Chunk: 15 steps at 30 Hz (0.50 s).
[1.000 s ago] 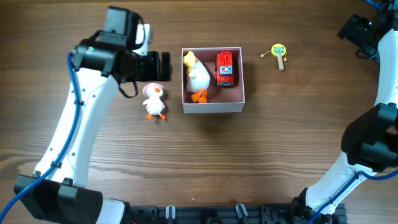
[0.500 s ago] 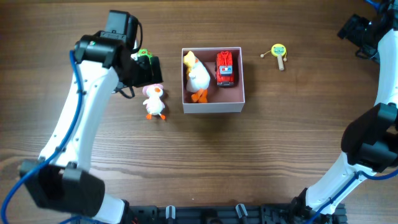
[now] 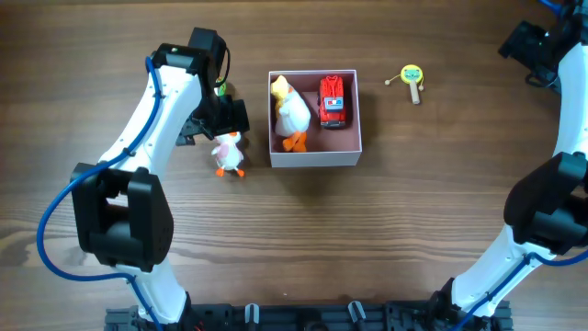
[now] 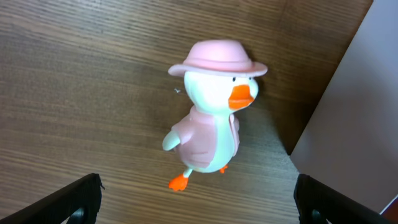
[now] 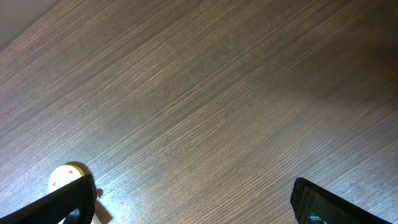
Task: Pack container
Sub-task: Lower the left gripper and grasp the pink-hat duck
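Container point(image 3: 315, 158) seen at table centre, white goose point(image 3: 292, 112) and red truck point(image 3: 332, 101) packed inside. Left gripper point(image 4: 199, 208) poised above pink-hatted duck point(image 4: 210, 127), jaws spread wide. Right gripper point(image 5: 193, 202) parked far off, jaws likewise wide. Risk judged: duck lay just beside container wall; descending finger could be caught on wall, duck pushed or container shoved.

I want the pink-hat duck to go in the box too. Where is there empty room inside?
The bare pink floor is in the container's corner below the red truck, right of the white duck's orange feet. The left side is crowded: the white duck fills it. The pink-hat duck is outside, by the left wall.
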Each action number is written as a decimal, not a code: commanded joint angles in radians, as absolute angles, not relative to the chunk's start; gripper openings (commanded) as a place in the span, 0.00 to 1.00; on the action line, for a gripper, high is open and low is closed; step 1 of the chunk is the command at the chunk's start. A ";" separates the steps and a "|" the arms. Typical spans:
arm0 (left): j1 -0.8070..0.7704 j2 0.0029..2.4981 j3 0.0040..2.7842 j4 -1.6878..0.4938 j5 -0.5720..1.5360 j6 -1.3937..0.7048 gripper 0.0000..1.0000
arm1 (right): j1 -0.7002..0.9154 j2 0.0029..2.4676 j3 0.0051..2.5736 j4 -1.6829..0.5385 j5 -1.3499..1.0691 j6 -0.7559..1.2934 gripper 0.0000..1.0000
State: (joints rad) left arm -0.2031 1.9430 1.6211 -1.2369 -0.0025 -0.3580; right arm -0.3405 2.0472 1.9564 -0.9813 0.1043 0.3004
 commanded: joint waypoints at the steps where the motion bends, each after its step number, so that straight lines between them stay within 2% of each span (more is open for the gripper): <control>1: -0.210 1.946 1.634 -1.231 0.022 -0.374 1.00 | -0.335 2.024 1.954 -0.979 0.096 0.291 1.00; 15: -0.219 2.010 1.606 -1.222 -0.013 -0.371 1.00 | -0.335 2.024 1.954 -0.979 0.096 0.291 1.00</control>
